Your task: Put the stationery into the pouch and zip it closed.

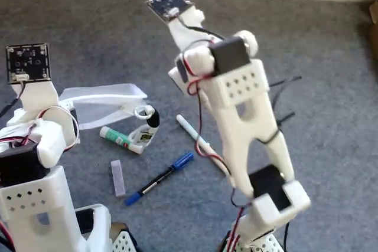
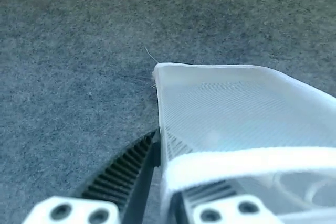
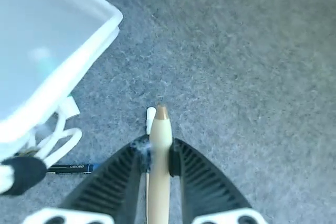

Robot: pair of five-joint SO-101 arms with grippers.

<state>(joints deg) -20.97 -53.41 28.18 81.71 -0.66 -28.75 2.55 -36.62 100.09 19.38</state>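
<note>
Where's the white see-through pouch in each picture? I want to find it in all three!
High view: the white see-through mesh pouch sits by the left arm, grey carpet around it.
Left wrist view: the pouch is up close, its edge pinched in the left gripper.
Right wrist view: the pouch is off to one side, beyond the right gripper holding a white pen.
Shared landmark: the grey carpet under everything.

Grey carpet [image 1: 331, 116] covers the table. On it, at six o'clock of the translucent pouch [image 1: 103, 100], lies a green glue stick [image 1: 116, 137], with a black-capped piece [image 1: 150, 123] just beside it at three o'clock. A lilac bar [image 1: 118, 177] lies at six o'clock of the stick, and a blue pen [image 1: 159, 178] at three o'clock of the bar.
</note>
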